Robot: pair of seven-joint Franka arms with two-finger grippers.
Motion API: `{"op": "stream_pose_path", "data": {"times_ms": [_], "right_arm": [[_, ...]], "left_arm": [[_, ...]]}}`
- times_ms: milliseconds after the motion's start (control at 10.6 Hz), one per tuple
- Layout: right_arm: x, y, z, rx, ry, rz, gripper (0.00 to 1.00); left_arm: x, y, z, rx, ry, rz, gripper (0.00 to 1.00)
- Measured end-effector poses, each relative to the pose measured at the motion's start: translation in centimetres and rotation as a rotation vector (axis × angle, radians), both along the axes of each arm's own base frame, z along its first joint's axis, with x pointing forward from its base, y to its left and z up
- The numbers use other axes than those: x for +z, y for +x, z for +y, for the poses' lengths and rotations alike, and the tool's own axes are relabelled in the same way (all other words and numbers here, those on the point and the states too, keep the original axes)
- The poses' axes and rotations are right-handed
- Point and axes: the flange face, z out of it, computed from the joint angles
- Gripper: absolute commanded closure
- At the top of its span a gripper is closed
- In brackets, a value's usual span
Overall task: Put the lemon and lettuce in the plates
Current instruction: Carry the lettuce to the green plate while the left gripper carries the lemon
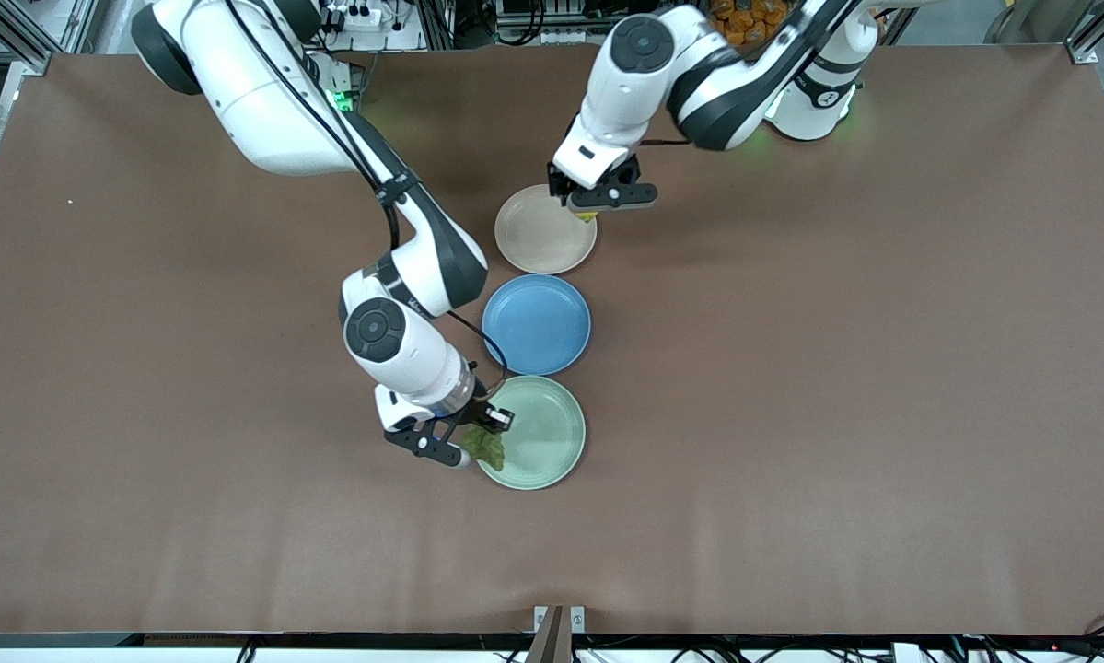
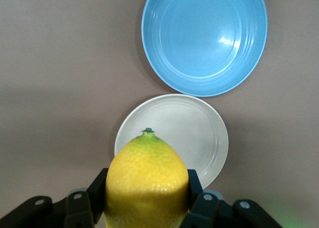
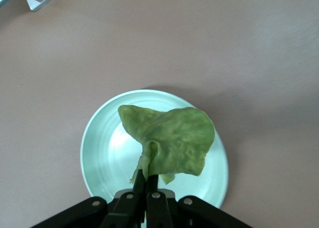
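My left gripper [image 1: 589,210] is shut on the yellow lemon [image 2: 146,183] and holds it over the rim of the beige-pink plate [image 1: 538,235], at the edge toward the left arm's end. That plate also shows in the left wrist view [image 2: 199,133]. My right gripper [image 1: 474,440] is shut on the green lettuce [image 3: 169,138] by one edge and holds it over the mint green plate [image 1: 542,437], at the edge toward the right arm's end. The leaf [image 1: 485,447] hangs over the plate [image 3: 104,153].
A blue plate [image 1: 536,324] lies between the two pale plates, touching both; it also shows in the left wrist view [image 2: 204,38]. The three plates form a line down the middle of the brown table [image 1: 837,368].
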Motion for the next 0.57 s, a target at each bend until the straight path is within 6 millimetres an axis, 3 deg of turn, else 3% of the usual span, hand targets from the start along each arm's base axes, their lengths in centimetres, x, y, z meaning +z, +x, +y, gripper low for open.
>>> {"op": "stream_pose_path", "data": {"times_ms": [189, 283, 378, 472, 567], "right_arm": [[-1.8, -0.3, 1.0, -0.016, 0.023, 0.005, 0.92], [-2.1, -0.4, 1.1, -0.019, 0.025, 0.009, 0.75], [-2.1, -0.4, 1.2, -0.027, 0.03, 0.012, 0.45], [-2.0, -0.3, 1.3, -0.035, 0.036, 0.013, 0.21], [-1.8, -0.3, 1.3, -0.047, 0.04, 0.015, 0.16]], "left_arm": [[-2.4, -0.6, -1.8, 0.019, 0.016, -0.004, 1.0], [-3.3, -1.1, -2.7, 0.026, 0.023, -0.005, 1.0], [-4.3, -1.5, -3.4, 0.037, 0.034, -0.008, 1.0], [-5.4, -1.8, -4.1, 0.049, 0.048, -0.013, 1.0], [-6.9, -2.3, -4.9, 0.063, 0.071, -0.024, 1.0]]}}
